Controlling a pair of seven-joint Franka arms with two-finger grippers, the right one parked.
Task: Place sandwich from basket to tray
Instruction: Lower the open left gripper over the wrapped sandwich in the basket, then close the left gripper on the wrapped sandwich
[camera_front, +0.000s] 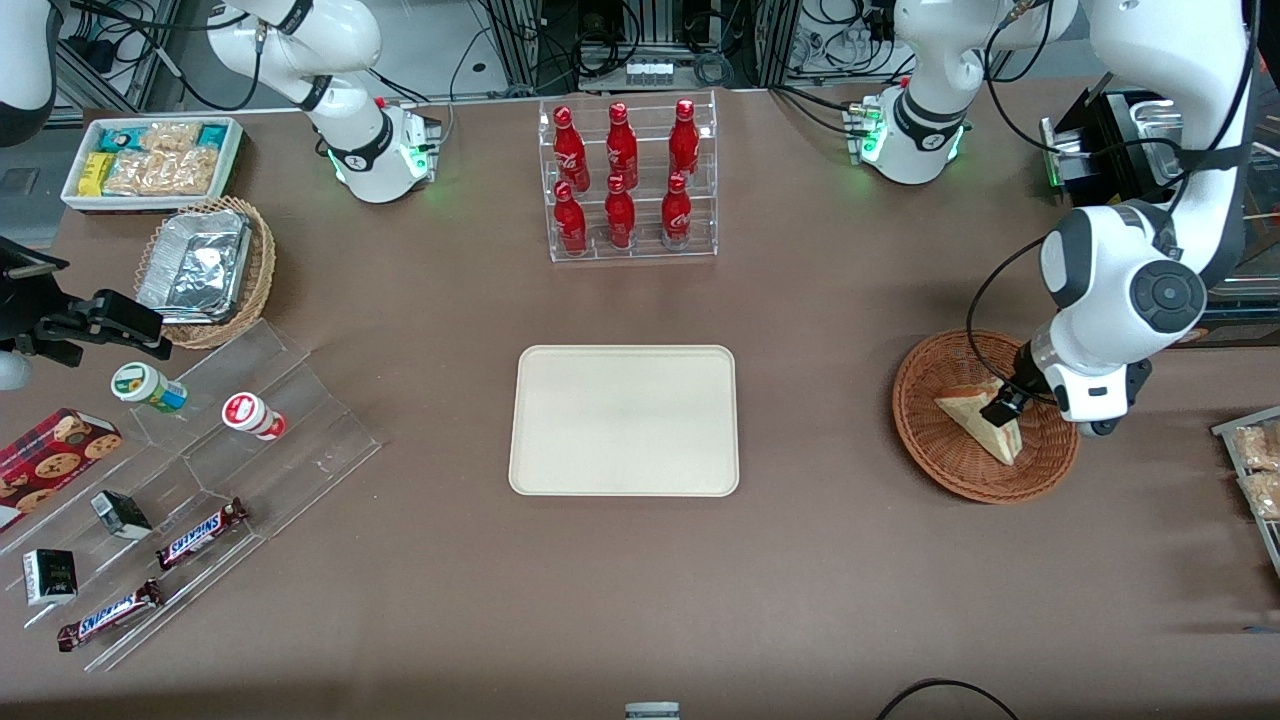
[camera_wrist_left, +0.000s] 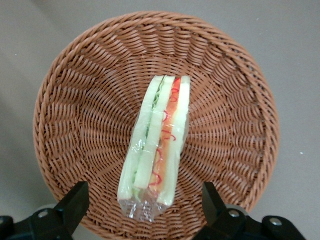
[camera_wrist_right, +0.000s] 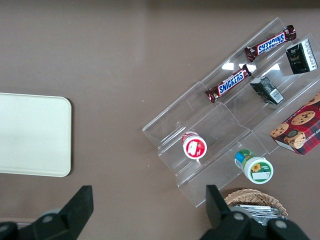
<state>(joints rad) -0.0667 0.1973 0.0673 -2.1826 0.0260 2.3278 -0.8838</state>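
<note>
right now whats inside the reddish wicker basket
Only a wrapped sandwich lies in the basket, with the open gripper hovering over it. Whatever is under the sandwich is covered.

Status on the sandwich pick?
Claw open, over basket. Sandwich in basket, ungripped. Tray bare, nothing in the way.

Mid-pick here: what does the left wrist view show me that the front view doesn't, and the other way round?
Only the left wrist view shows the sandwich's layered edge in clear wrap, lying between the open gripper's fingers. Only the front view shows the empty tray, the cola bottle rack and the Snickers bars toward the parked arm's end. Both show the sandwich in the wicker basket with the gripper above it.
</note>
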